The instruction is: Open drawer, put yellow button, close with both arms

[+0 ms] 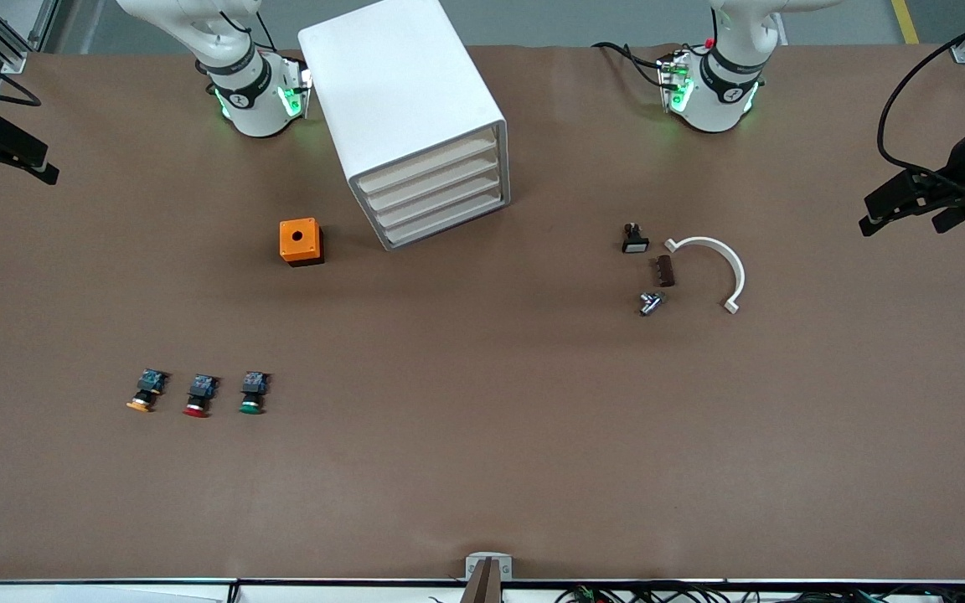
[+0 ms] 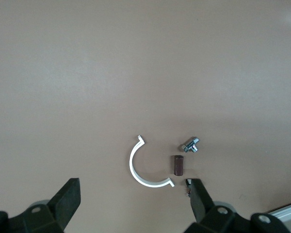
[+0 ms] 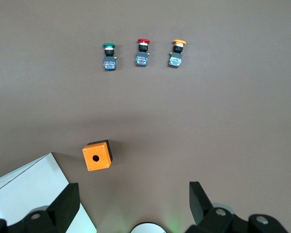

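Observation:
The white cabinet [image 1: 403, 109] stands between the arm bases, and its corner shows in the right wrist view [image 3: 34, 189]. Its four cream drawers are shut, the uppermost drawer [image 1: 428, 161] among them. The yellow button [image 1: 143, 394] lies nearer the front camera toward the right arm's end, and it shows in the right wrist view [image 3: 176, 52]. My right gripper [image 3: 133, 194] is open and empty, high over the table near its base. My left gripper [image 2: 134, 194] is open and empty, high over the table by a white curved bracket. Both grippers show in the front view.
A red-capped button [image 1: 199, 395] and a green-capped button [image 1: 253, 393] lie beside the yellow one. An orange cube with a hole [image 1: 301, 241] sits near the cabinet. Toward the left arm's end lie a white curved bracket [image 1: 713, 264], a brown piece [image 1: 665, 270], a metal part [image 1: 651, 302] and a small black switch [image 1: 634, 239].

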